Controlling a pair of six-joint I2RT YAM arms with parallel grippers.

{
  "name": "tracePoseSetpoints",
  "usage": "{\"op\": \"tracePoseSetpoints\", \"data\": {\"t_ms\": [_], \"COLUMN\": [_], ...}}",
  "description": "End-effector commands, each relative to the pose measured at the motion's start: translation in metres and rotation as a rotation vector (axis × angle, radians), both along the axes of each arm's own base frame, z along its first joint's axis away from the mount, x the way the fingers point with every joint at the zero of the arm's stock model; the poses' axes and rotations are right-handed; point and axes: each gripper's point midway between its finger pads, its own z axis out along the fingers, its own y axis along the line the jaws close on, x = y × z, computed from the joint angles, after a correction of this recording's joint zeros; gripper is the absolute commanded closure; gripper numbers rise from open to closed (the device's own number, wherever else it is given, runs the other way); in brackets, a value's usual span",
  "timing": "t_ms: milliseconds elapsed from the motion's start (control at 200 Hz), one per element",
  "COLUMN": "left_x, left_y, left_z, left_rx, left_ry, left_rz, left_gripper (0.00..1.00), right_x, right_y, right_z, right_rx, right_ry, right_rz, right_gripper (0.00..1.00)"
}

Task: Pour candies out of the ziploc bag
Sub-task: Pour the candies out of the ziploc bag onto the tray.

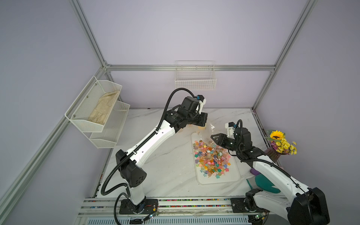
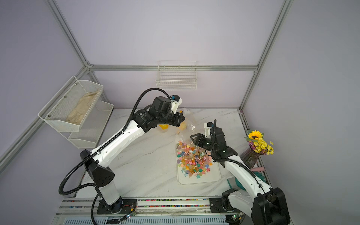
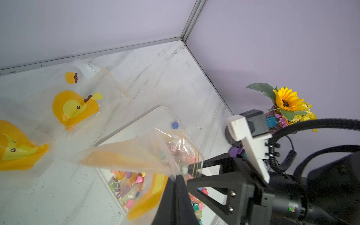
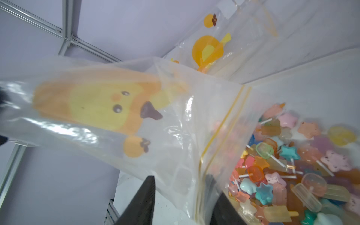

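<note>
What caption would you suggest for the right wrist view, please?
Ziploc bag sagging through the open right pincer, candies piled alongside.

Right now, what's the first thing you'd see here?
A bright heap of candies, all colours, piled on the white tray, right of centre. Over its far end hangs a clear ziploc bag printed with orange cartoons. A sunflower bouquet stands at the right edge.

Ziploc bag (image 4: 136, 109): thin clear plastic film, glossy, crinkled. Candies (image 1: 212, 157): translucent, glossy, smooth. Tray (image 1: 220, 179): white plastic, smooth, matt. Tabletop (image 1: 171, 165): marble-look, smooth, faint sheen. Wall basket (image 1: 195, 81): white-coated wire. Cloth (image 1: 103, 109): beige, rough. Frame rail (image 1: 146, 67): bare brushed metal.
</note>
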Motion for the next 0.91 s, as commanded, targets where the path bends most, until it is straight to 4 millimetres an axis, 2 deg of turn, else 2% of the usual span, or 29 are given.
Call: {"op": "tracePoseSetpoints", "data": {"t_ms": [0,185,340,420,530,630,700,900], "left_x": [-0.001,0.0,0.002,0.004,0.002,-0.007,-0.015,-0.027], "left_y": [0.003,0.009,0.011,0.012,0.004,-0.009,-0.014,-0.009], "left_z": [0.006,0.003,0.008,0.012,0.013,0.01,0.006,0.0], "left_rx": [0.004,0.027,0.029,0.031,0.023,0.02,0.043,0.187], "left_ry": [-0.061,-0.08,-0.105,-0.12,-0.127,-0.121,-0.133,-0.268], "left_rz": [-0.026,-0.016,-0.011,-0.01,-0.057,-0.16,-0.238,-0.352], "left_gripper": [1.0,1.0,1.0,1.0,1.0,1.0,1.0,1.0], "right_x": [-0.001,-0.004,-0.008,-0.011,-0.014,-0.011,-0.005,0.014], "right_y": [-0.015,-0.027,-0.041,-0.05,-0.061,-0.066,-0.067,-0.067], "right_z": [0.002,-0.01,-0.022,-0.031,-0.039,-0.026,-0.009,0.049], "right_rx": [-0.033,-0.055,-0.086,-0.112,-0.131,-0.121,-0.105,-0.067], "right_ry": [0.024,0.065,0.094,0.114,0.126,0.094,0.061,-0.061], "right_rz": [-0.043,-0.08,-0.136,-0.169,-0.221,-0.247,-0.257,-0.282], "right_gripper": [0.49,0.38,0.33,0.28,0.2,0.16,0.14,0.1]}}
